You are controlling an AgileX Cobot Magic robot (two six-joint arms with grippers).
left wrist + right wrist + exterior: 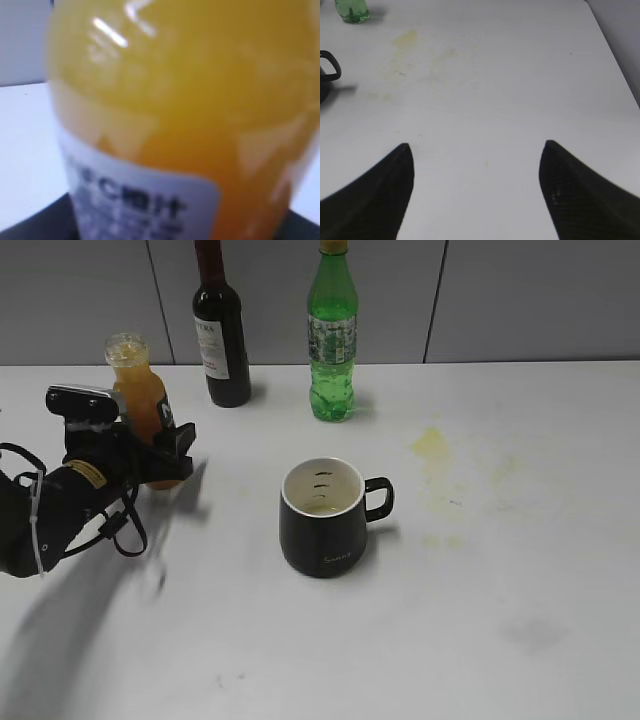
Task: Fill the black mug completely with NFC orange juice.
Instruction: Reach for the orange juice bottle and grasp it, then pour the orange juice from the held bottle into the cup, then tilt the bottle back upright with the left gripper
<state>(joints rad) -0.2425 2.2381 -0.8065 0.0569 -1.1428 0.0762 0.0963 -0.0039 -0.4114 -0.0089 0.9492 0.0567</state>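
Note:
The black mug stands upright mid-table, handle to the right, with a pale film of liquid at its white bottom. The open bottle of NFC orange juice is upright at the left, well left of the mug. My left gripper is closing on its lower body. In the left wrist view the juice bottle fills the frame, blurred, with its label low. My right gripper is open and empty over bare table; the mug's handle shows at that view's left edge.
A dark wine bottle and a green soda bottle stand at the back by the grey wall. Yellowish stains mark the table right of the mug. The table's right edge shows in the right wrist view.

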